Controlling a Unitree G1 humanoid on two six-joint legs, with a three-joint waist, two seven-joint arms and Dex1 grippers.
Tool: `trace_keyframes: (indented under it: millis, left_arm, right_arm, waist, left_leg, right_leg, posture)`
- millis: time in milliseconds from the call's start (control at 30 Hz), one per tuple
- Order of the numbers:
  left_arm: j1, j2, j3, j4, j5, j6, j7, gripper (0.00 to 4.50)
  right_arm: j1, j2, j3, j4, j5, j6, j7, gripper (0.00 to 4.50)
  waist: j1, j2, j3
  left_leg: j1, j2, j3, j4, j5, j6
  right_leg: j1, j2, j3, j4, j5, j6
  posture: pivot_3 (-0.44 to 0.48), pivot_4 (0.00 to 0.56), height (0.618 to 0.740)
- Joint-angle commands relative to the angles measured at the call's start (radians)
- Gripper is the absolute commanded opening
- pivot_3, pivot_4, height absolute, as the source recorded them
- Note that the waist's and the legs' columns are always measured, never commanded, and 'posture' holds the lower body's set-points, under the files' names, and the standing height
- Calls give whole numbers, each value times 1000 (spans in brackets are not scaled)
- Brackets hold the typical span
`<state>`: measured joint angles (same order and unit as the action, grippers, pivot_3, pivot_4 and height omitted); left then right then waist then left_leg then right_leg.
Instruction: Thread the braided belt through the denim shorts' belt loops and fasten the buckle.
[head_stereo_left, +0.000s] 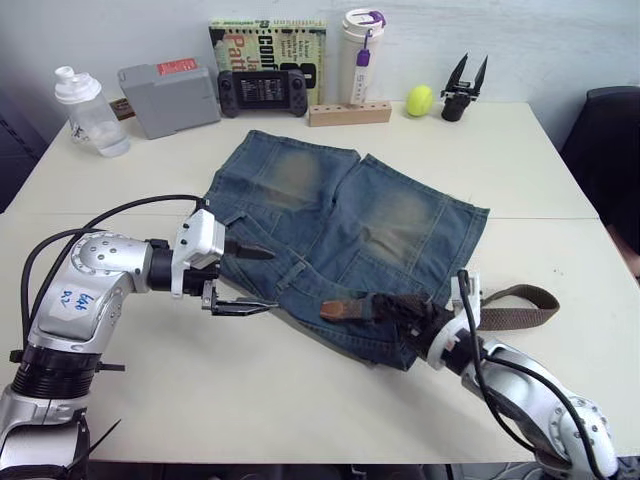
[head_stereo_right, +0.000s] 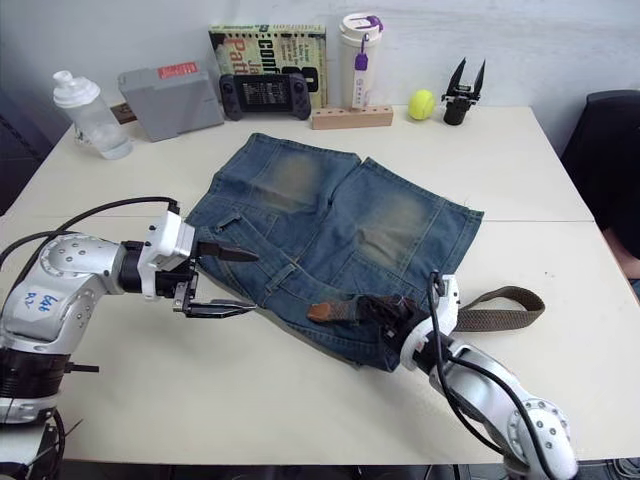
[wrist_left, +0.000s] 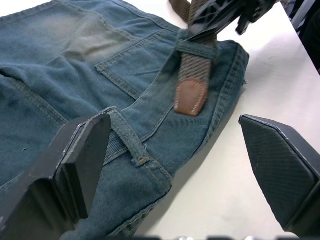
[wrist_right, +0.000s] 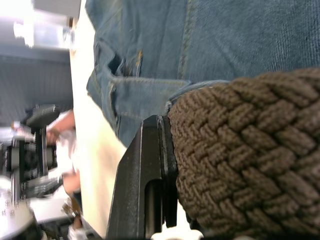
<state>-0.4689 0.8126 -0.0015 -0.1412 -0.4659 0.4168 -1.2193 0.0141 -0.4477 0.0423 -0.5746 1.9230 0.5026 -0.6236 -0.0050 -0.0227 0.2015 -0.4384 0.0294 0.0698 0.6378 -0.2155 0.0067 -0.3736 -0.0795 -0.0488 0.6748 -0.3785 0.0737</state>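
Observation:
The denim shorts (head_stereo_left: 340, 215) lie flat on the table with the waistband toward me. The braided belt (head_stereo_left: 515, 305) runs from the table on the right under a belt loop (wrist_left: 197, 49) at the waistband's right end. Its tan leather tip (head_stereo_left: 338, 310) rests on the waistband. My right gripper (head_stereo_left: 408, 313) is shut on the belt just right of that tip. My left gripper (head_stereo_left: 270, 280) hangs open at the waistband's left part, its fingers either side of another belt loop (wrist_left: 127, 142). The buckle is out of view.
Along the back edge stand a clear bottle (head_stereo_left: 90, 110), a grey box (head_stereo_left: 168, 97), a game controller (head_stereo_left: 262, 92), a book (head_stereo_left: 268, 40), a tumbler (head_stereo_left: 360, 55), a wooden block (head_stereo_left: 348, 114), a yellow ball (head_stereo_left: 419, 100) and a spare black gripper (head_stereo_left: 462, 90). A dark chair (head_stereo_left: 610, 150) stands at the right.

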Motion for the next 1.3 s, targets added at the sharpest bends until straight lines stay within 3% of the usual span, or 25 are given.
trace_keyframes:
  millis: [33,200,267,500,600,700,800,1100,1300]
  left_arm:
    - [-27,-5,5,-15,-8,2,4,4492]
    - [-47,-18,-30,3,21,-26,-4,4492]
    - [-62,-37,-74,26,85,-103,0,4492]
    - [-171,-234,-280,252,466,-620,188,4492]
    - [-206,-318,-307,372,534,-781,273,4492]
    - [-225,-337,-333,457,601,-908,312,4492]
    - [-228,-336,-346,496,602,-981,300,4492]
    - [-217,-362,-339,464,485,-978,212,4492]
    - [-191,-376,-344,426,519,-986,234,4492]
  right_arm:
    - [-19,50,18,11,-63,-25,-28,0]
    - [-23,117,42,37,-149,-26,-27,0]
    - [-20,131,38,36,-168,-22,-24,0]
    - [6,147,24,10,-186,-12,-19,0]
    - [7,161,23,-1,-197,-16,-13,0]
    - [9,174,22,-12,-207,-21,-11,0]
    - [16,184,20,-26,-217,-25,-10,0]
    - [24,193,11,-29,-231,-24,-1,0]
    - [27,190,10,-28,-231,-20,3,0]
  waist:
    - [0,0,0]
    - [-1,0,0]
    - [0,0,0]
    - [4,-2,-2]
    - [2,-2,-2]
    - [-2,-2,-2]
    - [1,-2,-2]
    - [2,-2,-2]
    - [2,-2,-2]
  left_leg:
    - [0,0,0,0,0,0]
    - [0,0,1,0,0,0]
    - [0,0,1,0,0,0]
    - [0,-1,1,1,0,0]
    - [-1,0,2,2,-2,3]
    - [-1,0,2,4,-2,3]
    - [-1,1,2,4,-2,3]
    - [-2,1,2,8,-2,3]
    - [-2,1,1,8,-2,3]
  right_leg:
    - [-1,0,0,1,0,0]
    - [-1,0,1,2,0,-1]
    - [-1,0,1,2,0,-1]
    - [-1,0,1,3,0,-1]
    - [-2,0,1,4,0,-1]
    - [-2,0,1,4,0,-1]
    - [-2,0,0,5,0,-1]
    - [-2,0,0,6,0,-1]
    - [-2,0,0,6,0,-1]
  posture:
    - [0,150,693]
    - [0,150,693]
    - [0,150,693]
    - [0,150,693]
    - [0,150,693]
    - [0,150,693]
    - [0,150,693]
    - [0,150,693]
    - [0,150,693]
